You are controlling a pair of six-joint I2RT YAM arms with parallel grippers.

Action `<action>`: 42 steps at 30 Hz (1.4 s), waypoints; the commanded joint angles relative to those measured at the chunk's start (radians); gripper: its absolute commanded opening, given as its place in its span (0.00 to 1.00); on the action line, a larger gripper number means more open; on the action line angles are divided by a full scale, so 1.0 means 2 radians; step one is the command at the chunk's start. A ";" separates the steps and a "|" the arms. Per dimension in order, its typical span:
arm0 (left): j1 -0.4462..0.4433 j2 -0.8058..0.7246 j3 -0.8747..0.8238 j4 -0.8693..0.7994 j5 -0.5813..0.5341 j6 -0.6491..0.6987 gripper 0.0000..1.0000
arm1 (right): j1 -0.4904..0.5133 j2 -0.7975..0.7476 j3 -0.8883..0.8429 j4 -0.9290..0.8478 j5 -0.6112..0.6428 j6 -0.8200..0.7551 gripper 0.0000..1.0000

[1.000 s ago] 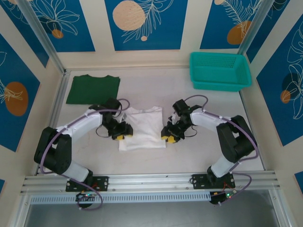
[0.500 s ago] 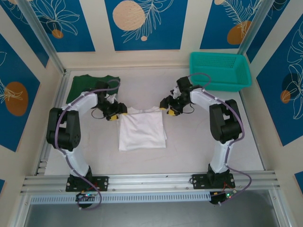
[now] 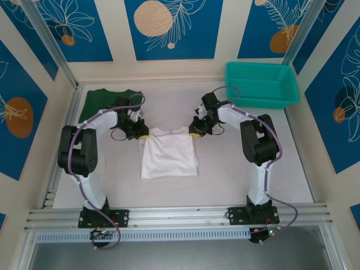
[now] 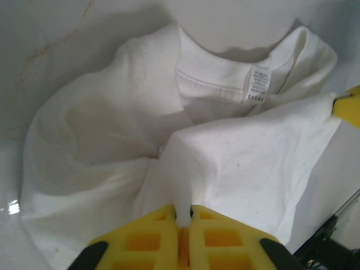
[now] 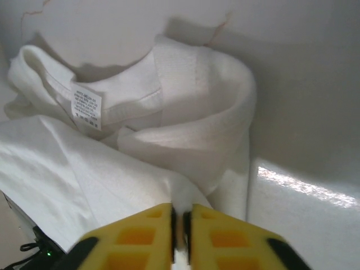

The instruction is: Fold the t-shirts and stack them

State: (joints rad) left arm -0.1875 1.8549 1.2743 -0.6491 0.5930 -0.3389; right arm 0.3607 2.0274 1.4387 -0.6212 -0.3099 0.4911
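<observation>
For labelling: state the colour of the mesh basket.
The plastic mesh basket is teal, clearest in the top external view.

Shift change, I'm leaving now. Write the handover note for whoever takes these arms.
Left gripper: shut on the white t-shirt, at the left of its collar end.
Right gripper: shut on the same shirt, right of the collar.
Green t-shirt: flat at the far left of the table, apart from the white one.
Done: white t-shirt lies mid-table, narrowed to a rectangle.
Left: probably fold the collar end toward the hem, then stack both shirts.
</observation>
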 commanded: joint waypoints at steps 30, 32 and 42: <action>0.042 0.104 0.214 -0.048 -0.281 -0.145 0.50 | -0.069 0.136 0.304 -0.136 -0.021 0.134 0.48; 0.040 0.077 0.205 -0.053 -0.300 -0.149 0.62 | -0.059 0.093 0.254 -0.107 -0.041 0.133 0.46; -0.033 0.057 0.157 0.025 -0.131 -0.120 0.44 | 0.037 0.017 0.095 -0.017 -0.102 0.174 0.33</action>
State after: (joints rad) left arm -0.1947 1.9125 1.6127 -0.6434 0.1772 -0.6090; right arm 0.3912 2.0590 1.6829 -0.6926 -0.4496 0.7959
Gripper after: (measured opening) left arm 0.458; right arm 0.336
